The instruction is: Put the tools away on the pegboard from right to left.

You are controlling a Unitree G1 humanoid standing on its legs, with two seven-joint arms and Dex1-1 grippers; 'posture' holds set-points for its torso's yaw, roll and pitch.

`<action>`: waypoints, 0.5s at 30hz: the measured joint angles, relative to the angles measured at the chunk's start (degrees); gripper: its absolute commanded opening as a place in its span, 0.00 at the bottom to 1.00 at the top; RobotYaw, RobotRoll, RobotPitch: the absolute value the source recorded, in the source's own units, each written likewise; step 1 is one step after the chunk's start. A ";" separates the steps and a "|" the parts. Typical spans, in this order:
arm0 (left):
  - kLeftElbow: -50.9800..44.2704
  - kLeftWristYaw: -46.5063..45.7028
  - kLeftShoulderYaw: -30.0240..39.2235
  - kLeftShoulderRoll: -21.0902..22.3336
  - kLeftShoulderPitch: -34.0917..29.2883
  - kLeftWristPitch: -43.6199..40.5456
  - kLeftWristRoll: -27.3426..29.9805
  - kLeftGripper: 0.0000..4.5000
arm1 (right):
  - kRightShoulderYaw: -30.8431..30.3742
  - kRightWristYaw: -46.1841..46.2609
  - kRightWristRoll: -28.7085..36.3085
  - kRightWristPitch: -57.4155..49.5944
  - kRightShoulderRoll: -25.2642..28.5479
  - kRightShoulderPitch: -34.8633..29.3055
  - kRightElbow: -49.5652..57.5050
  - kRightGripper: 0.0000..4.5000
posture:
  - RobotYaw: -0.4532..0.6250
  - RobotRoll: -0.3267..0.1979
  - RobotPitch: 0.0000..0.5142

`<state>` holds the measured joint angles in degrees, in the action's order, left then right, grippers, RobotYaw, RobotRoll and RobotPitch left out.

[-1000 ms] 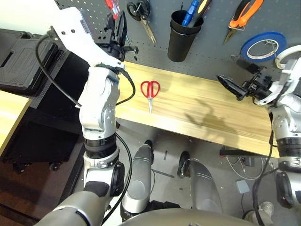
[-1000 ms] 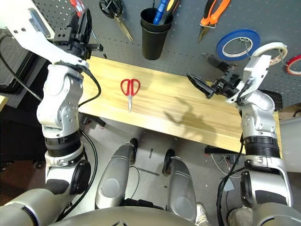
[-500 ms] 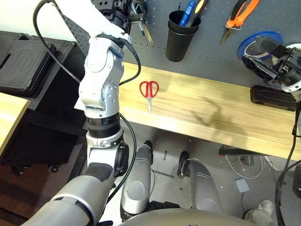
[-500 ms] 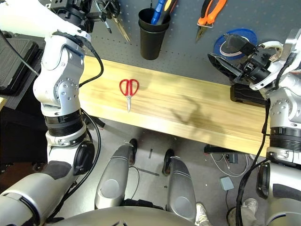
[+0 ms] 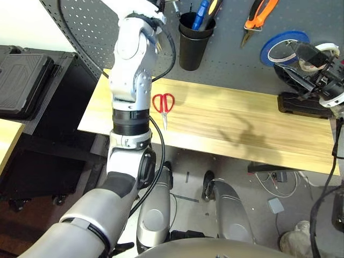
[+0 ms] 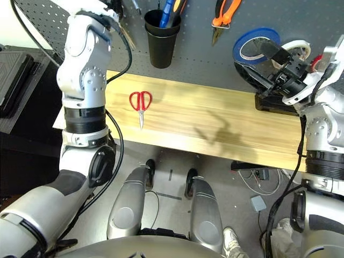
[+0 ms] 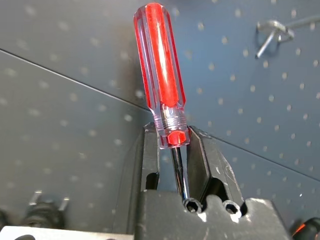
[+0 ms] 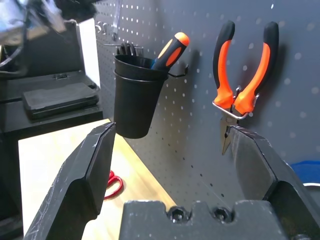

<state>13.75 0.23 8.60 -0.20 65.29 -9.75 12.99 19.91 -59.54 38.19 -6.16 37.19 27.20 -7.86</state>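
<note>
1. Up against the pegboard (image 7: 60,125), left gripper (image 7: 172,150) clamped on the slim steel shaft of the red-handled screwdriver (image 7: 160,75), handle pointing away from the wrist, close to the perforated face.
2. Over at the bench's right end, right gripper (image 8: 172,145) spread wide with nothing between its fingers, aimed toward the panel.
3. Hanging on a hook, orange-handled pliers (image 8: 245,80), jaws down, just beside the black cup (image 8: 134,100).
4. Lying flat on the wooden benchtop (image 5: 242,115), red-handled scissors (image 5: 163,105), blades toward the front edge, near the left forearm.
5. Further right on the board, blue tape roll (image 5: 282,45).
</note>
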 measured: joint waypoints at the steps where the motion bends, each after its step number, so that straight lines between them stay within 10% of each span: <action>1: 1.68 0.33 -0.02 0.16 0.55 1.12 -0.05 0.18 | 0.00 0.28 0.00 -0.02 -0.01 -0.47 0.69 1.00 | 0.48 0.62 0.46; 15: 12.13 3.94 -3.23 1.81 1.49 10.74 -4.51 0.18 | 0.02 3.45 -0.30 -0.08 -0.86 -1.71 3.45 1.00 | 0.47 0.62 0.47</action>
<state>25.88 4.17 5.37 1.61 66.78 0.99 8.48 19.94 -56.09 37.89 -6.24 36.32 25.49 -4.41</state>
